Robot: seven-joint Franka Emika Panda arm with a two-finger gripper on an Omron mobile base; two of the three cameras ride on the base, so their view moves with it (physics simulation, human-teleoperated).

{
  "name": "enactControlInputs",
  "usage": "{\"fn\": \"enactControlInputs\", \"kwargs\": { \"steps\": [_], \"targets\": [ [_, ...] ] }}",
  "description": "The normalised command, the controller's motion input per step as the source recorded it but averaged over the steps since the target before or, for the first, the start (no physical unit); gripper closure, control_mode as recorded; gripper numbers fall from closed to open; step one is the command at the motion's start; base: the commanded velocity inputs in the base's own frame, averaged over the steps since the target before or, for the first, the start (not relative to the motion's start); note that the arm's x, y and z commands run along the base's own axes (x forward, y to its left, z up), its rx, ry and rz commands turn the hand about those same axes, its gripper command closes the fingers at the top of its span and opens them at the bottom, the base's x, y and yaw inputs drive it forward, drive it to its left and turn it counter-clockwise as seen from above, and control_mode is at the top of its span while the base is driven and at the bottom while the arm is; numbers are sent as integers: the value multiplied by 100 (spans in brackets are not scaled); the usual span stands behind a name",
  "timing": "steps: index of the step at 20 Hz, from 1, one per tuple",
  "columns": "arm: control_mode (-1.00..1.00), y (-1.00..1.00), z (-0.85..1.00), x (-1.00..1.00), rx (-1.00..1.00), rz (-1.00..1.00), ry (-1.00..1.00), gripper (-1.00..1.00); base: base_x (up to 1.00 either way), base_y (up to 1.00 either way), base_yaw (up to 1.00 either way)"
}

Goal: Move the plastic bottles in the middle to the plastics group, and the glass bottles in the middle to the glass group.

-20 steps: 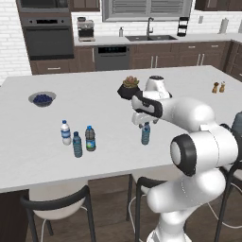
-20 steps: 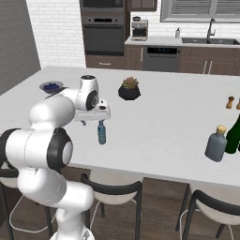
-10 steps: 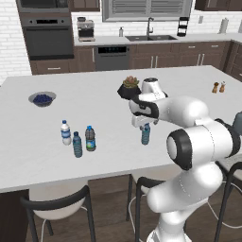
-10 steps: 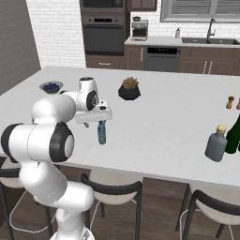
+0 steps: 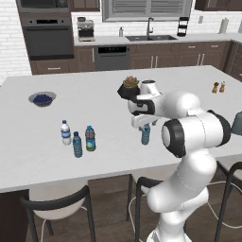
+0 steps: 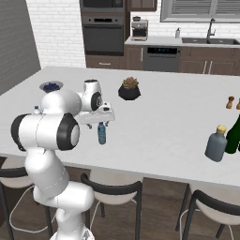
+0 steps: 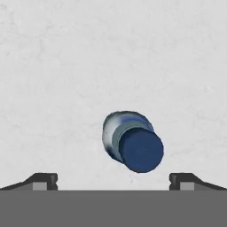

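A small blue plastic bottle (image 5: pixel 145 135) (image 6: pixel 101 133) stands upright near the middle of the white island. My gripper (image 5: pixel 142 123) (image 6: pixel 96 117) hangs just above it, pointing straight down. In the hand view its dark blue cap (image 7: pixel 141 150) lies between and a little beyond the wide-apart fingertips (image 7: pixel 44 181), right of centre; the gripper (image 7: pixel 113 181) is open and holds nothing. At the left stand a clear white-labelled bottle (image 5: pixel 65 132), a slim teal-blue one (image 5: pixel 77 144) and a bottle with a dark teal-green label (image 5: pixel 90 138). The broad grey-blue glass bottle (image 6: pixel 216 144) stands at the far right beside a dark green bottle (image 6: pixel 233 138).
A potted succulent (image 5: pixel 129 88) (image 6: pixel 130 89) sits just behind the gripper. A bowl of blueberries (image 5: pixel 42 99) is at the far left, salt and pepper shakers (image 5: pixel 218 87) at the far right. Stools line the island's near edge (image 5: pixel 94 177).
The arm's elbow has swung a little and the hand has sunk slightly over the blue bottle. The jaws stay wide open; no bottle has moved.
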Motion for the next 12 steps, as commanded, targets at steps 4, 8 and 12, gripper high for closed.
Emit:
{"fn": "enactControlInputs", "kwargs": {
  "steps": [4, 8, 12],
  "targets": [
    [-100, 0, -16, 20, 0, 5, 0, -100, 0, 0, 0],
    [-100, -1, -18, 13, 0, 6, 0, -100, 0, 0, 0],
    [-100, -1, -17, 19, 0, 7, 0, -100, 0, 0, 0]
  ]
}}
